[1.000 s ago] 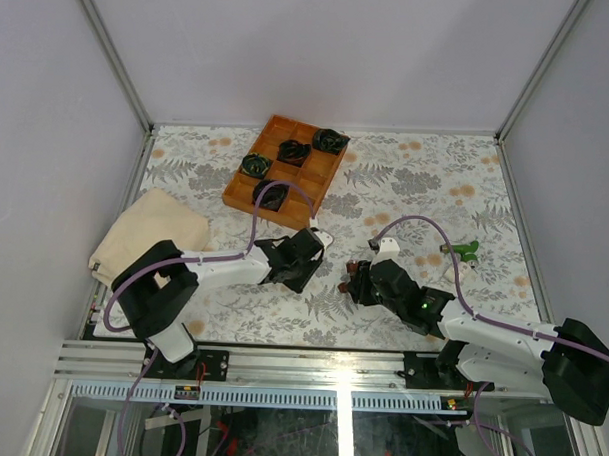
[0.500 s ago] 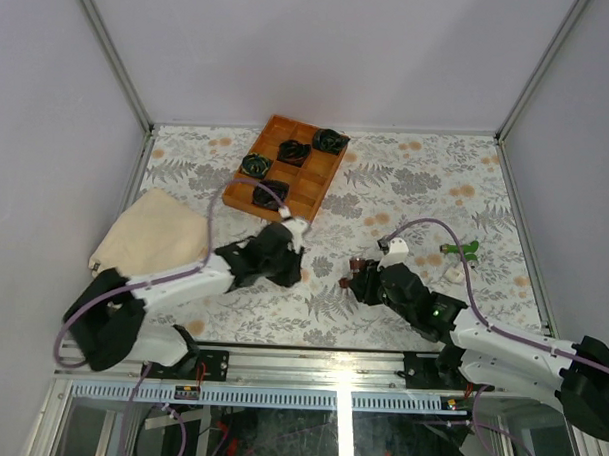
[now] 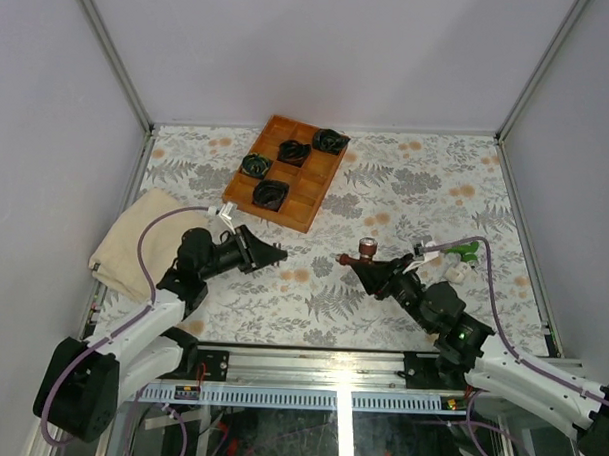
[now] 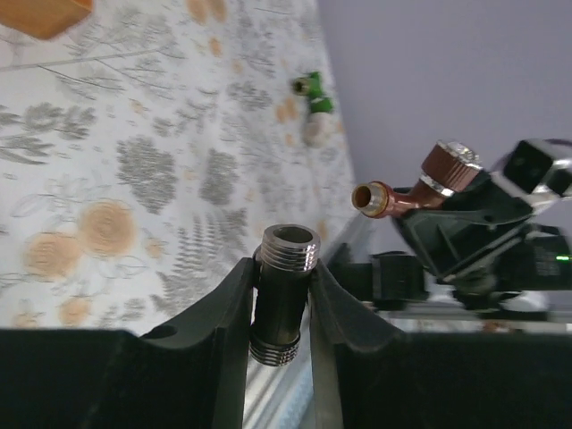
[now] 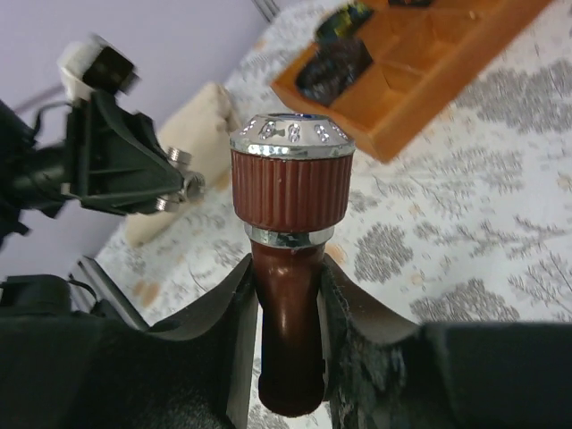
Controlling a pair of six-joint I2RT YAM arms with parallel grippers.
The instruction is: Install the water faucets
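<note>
Nearer than the wooden tray [image 3: 325, 194], the right gripper [image 5: 288, 277] clamps the red-brown faucet [image 5: 290, 192] by its stem, and the left gripper [image 4: 284, 268] pinches a dark threaded fitting [image 4: 284, 308], both aloft. The green faucet [image 3: 466, 252] lies right of the tray. The threaded ends should meet squarely before any twisting.

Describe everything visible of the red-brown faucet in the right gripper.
The red-brown faucet looks like glossy plastic: a ribbed knob with a silvery studded cap, a silvery ring below it, and a bent spout ending in a brass-coloured open mouth. The right gripper is shut on its stem, knob up, holding it off the table. Its mouth points toward the dark threaded fitting in the left gripper; they are apart.
</note>
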